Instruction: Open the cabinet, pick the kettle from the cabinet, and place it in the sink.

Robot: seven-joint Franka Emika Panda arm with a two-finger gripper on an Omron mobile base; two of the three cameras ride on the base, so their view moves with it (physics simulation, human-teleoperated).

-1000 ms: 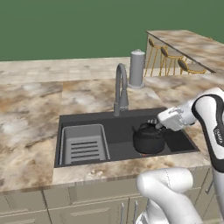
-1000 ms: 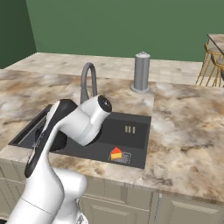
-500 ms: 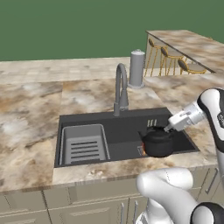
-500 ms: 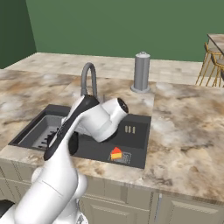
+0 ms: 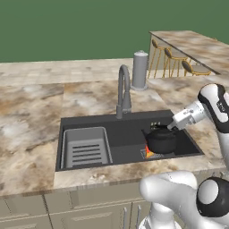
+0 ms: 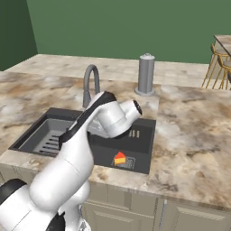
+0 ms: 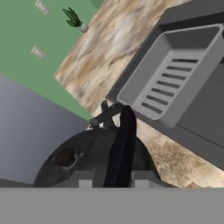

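Marbled beige worktop (image 5: 36, 116) rings the dark sink (image 5: 129, 134); the squat round black kettle (image 5: 162, 140) is held upright above its right half, arched handle running along the hand's line of sight; fingers (image 7: 142, 179) pinch that handle; the white arm reaches down from the right; a ribbed grey rack (image 5: 86, 147) lies left.

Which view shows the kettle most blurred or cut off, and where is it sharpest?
Hand view: the kettle is soft and cut off at the bottom, handle between the claw tips. Left base view: the whole kettle looks sharper, above the sink.
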